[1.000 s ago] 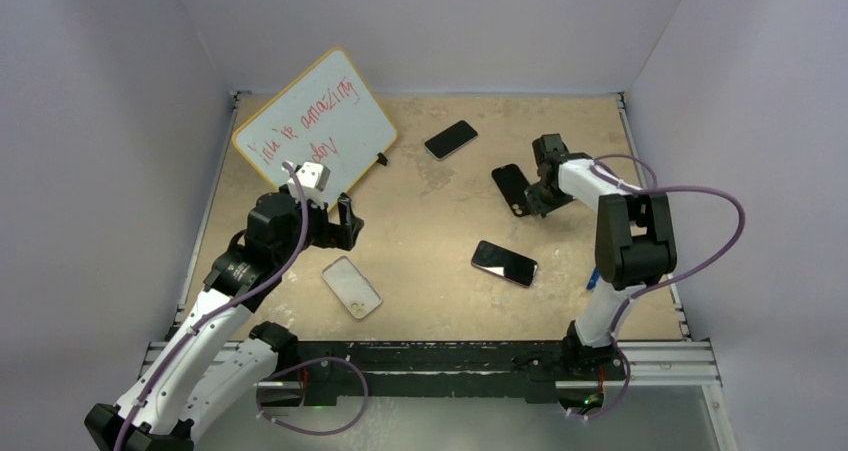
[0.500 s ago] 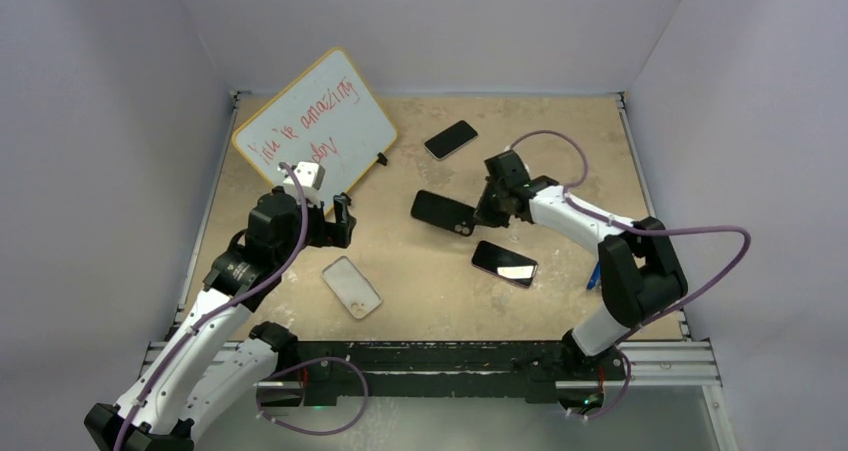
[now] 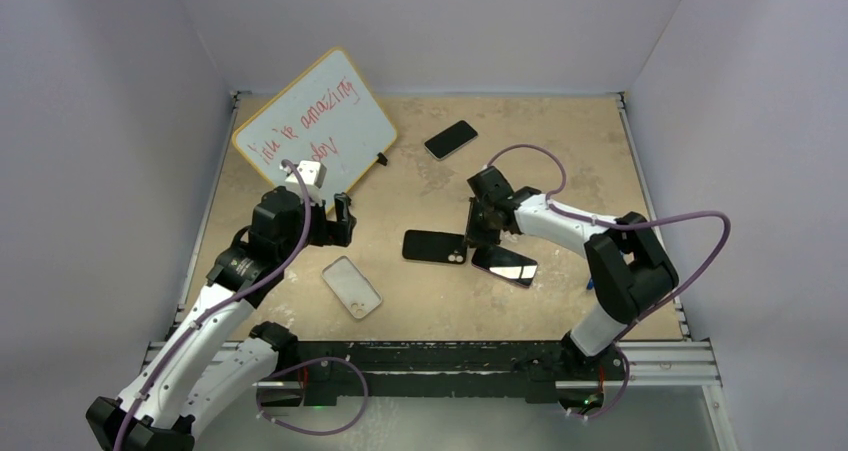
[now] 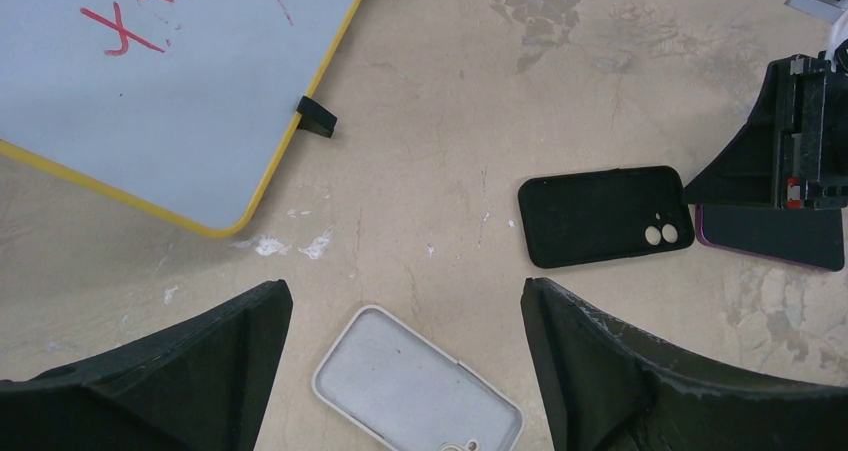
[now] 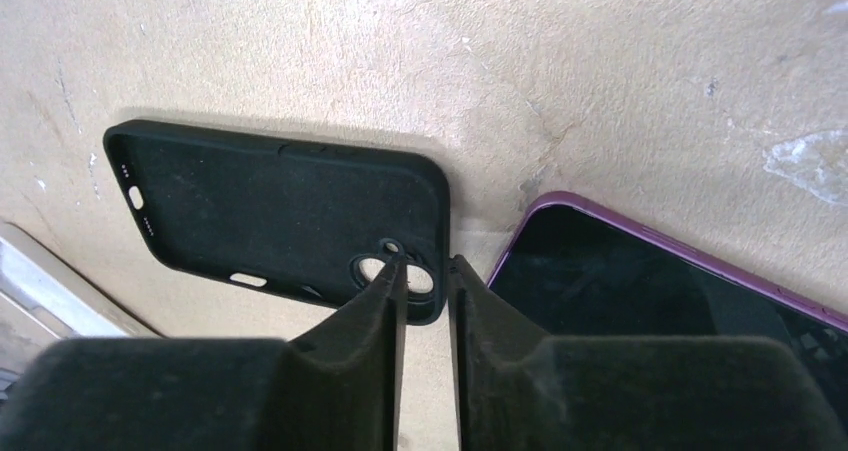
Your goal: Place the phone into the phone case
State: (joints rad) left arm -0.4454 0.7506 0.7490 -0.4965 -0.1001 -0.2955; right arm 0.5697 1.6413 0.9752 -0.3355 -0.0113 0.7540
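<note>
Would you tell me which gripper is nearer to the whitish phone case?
Left. The left gripper hangs open above the table, nearer to the whitish phone case; the right gripper is well to its right, at the edge of the black phone case.

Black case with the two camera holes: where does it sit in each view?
Top external: black case at the centre, lying flat.
Left wrist: right of centre.
Right wrist: upper left, camera corner at the right gripper's fingertips.
Shared landmark: purple-edged phone beside its camera end.
</note>
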